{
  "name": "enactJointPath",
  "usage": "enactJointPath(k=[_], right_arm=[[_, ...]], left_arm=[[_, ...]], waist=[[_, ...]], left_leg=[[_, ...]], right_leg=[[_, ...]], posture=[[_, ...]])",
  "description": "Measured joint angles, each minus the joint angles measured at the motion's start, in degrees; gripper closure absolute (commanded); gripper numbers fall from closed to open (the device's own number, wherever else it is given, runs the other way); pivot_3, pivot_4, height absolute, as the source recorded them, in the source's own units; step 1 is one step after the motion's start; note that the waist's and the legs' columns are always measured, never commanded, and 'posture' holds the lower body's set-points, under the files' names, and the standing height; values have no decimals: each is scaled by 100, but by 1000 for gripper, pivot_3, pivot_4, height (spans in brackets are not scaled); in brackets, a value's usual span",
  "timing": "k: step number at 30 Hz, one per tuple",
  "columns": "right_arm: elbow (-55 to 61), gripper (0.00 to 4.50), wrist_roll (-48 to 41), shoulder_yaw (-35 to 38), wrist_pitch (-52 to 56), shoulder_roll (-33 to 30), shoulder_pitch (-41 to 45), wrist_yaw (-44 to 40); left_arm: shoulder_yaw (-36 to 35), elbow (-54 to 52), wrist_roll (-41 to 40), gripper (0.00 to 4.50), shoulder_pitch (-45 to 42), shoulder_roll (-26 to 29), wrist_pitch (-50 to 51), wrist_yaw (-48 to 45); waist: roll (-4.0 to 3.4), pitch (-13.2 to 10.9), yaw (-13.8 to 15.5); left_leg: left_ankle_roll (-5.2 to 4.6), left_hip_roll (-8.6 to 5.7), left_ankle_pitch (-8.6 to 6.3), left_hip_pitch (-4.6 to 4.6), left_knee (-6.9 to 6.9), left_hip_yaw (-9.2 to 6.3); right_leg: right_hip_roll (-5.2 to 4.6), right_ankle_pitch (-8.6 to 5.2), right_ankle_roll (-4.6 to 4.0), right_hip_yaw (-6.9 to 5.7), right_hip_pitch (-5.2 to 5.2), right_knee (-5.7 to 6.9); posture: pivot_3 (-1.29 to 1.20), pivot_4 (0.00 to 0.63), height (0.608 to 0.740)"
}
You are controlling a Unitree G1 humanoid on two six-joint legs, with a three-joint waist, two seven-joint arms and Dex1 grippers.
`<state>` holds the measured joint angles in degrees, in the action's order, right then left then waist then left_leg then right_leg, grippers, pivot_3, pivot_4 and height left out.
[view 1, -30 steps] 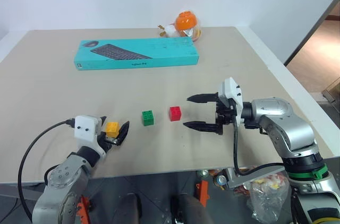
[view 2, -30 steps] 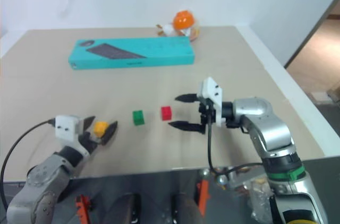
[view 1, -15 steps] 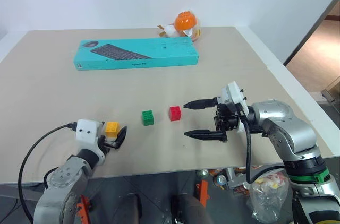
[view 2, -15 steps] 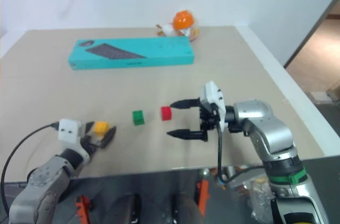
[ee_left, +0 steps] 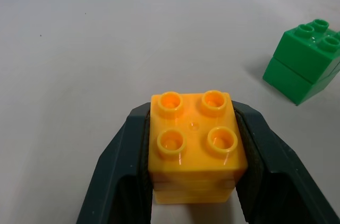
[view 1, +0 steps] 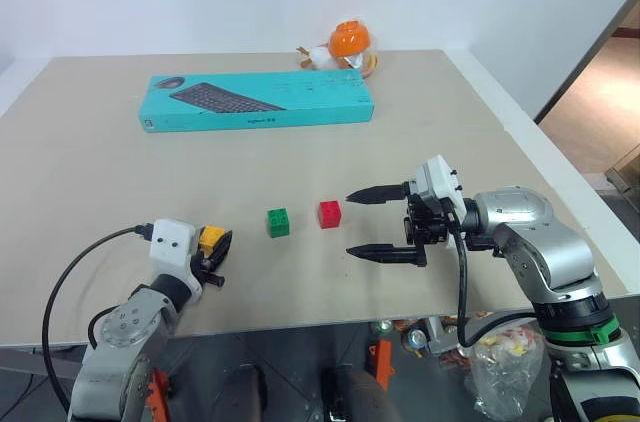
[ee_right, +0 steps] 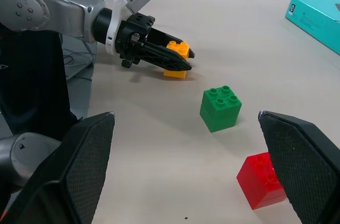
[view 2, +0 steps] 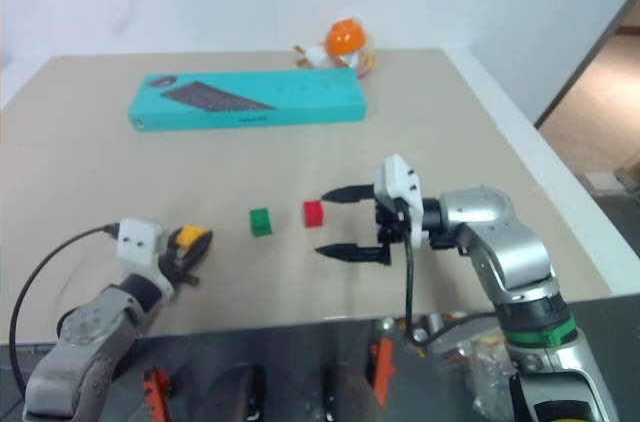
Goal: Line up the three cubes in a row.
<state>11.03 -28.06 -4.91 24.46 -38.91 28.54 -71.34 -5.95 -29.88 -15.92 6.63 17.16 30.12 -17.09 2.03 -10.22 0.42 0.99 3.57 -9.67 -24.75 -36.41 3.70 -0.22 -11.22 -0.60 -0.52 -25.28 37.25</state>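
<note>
Left hand (ee_left: 192, 181): clenched on the yellow cube (ee_left: 194, 144), one black finger (ee_left: 119, 171) flat against each side, studs up. Cube sits on the table (view 1: 90, 192) near the front edge, at about 8 o'clock from the table's middle

Green cube (view 1: 278, 222): on the table, near the yellow cube at its 3 o'clock, apart from it, studs up

Red cube (view 1: 329, 214): just beside the green cube at its 3 o'clock, small gap between them, a shade farther back. The three cubes run roughly left to right; the gap from yellow to green is wider than the gap from green to red

Right hand (view 1: 372, 224): released, fingers spread wide, empty. It points toward 9 o'clock, with the tips near the red cube at its 3 o'clock, not touching it

Teal box (view 1: 258, 100): lying flat at 12 o'clock from the cubes, well apart from them

Orange-and-white toy (view 1: 345, 45): at the far edge of the table, just behind the box's right end
</note>
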Motion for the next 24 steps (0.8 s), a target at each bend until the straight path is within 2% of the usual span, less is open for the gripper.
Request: enactJointPath(k=[4,6,13,15,19,24], right_arm=[[-3,0,37,-6,-35,2,0,3],[-8,0,74,-21,-63,10,3,13],[-145,0,189,-147,-157,46,60,27],[-171,0,247,-154,-208,48,112,35],[-177,0,257,-152,-216,44,121,67],[-146,0,249,-141,-178,13,113,138]], left_arm=[[100,146,7,3134,-116,284,-111,-376],[147,455,-20,3134,-335,638,-430,-872],[360,1731,-232,3134,-1282,1753,-1563,-3083],[407,2536,-307,3134,-1762,2142,-1907,-3995],[482,3709,-294,3134,-2378,2433,-2395,-4940],[684,5078,-62,3134,-3292,2495,-2989,-5734]], waist=[[0,0,1],[0,0,1],[-3,-2,1],[-3,-2,-1],[-3,-2,2],[-3,-2,3]], left_leg=[[3,0,-2,0,1,0],[5,0,-3,-2,1,1],[6,3,-4,-6,2,6],[3,6,-2,-11,2,10],[7,6,-8,-21,6,11],[1,6,-19,-34,7,10]], right_leg=[[0,-1,-1,-2,-1,0],[2,-3,-5,-5,-2,-2],[-2,-4,-8,-6,-11,-7],[0,-4,-8,-9,-14,-7],[1,-4,-8,-18,-17,-7],[3,-9,-5,-20,-24,-8]], posture=[[0,150,740],[0,150,740],[0,150,740],[0,150,740],[0,150,740],[0,150,740]])
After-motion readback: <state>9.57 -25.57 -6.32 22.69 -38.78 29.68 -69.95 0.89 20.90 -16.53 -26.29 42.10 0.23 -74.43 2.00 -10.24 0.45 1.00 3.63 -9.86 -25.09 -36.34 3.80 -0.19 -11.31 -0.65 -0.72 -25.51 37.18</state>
